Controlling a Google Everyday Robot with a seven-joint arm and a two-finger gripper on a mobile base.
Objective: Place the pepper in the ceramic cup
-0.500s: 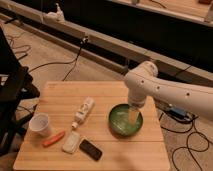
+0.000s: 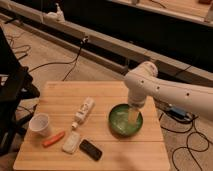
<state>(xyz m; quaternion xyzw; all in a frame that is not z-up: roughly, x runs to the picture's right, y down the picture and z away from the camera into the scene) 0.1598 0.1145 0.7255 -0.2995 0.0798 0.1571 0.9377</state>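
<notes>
The slim orange-red pepper (image 2: 53, 139) lies on the wooden table (image 2: 60, 95) near its front left, just right of and below the small white ceramic cup (image 2: 39, 124), which stands upright. My gripper (image 2: 133, 116) hangs from the white arm (image 2: 165, 92) over the wide green bowl (image 2: 125, 120) at the table's right, far from the pepper and cup. It holds nothing that I can see.
A white bottle (image 2: 83, 111) lies in the middle of the table. A pale packet (image 2: 71, 142) and a black phone-like slab (image 2: 90, 149) lie near the front edge. Cables run over the floor around the table, and a black stand (image 2: 10, 95) is at the left.
The arm and gripper stay over the green bowl with little visible shift. The objects on the table have not moved.
</notes>
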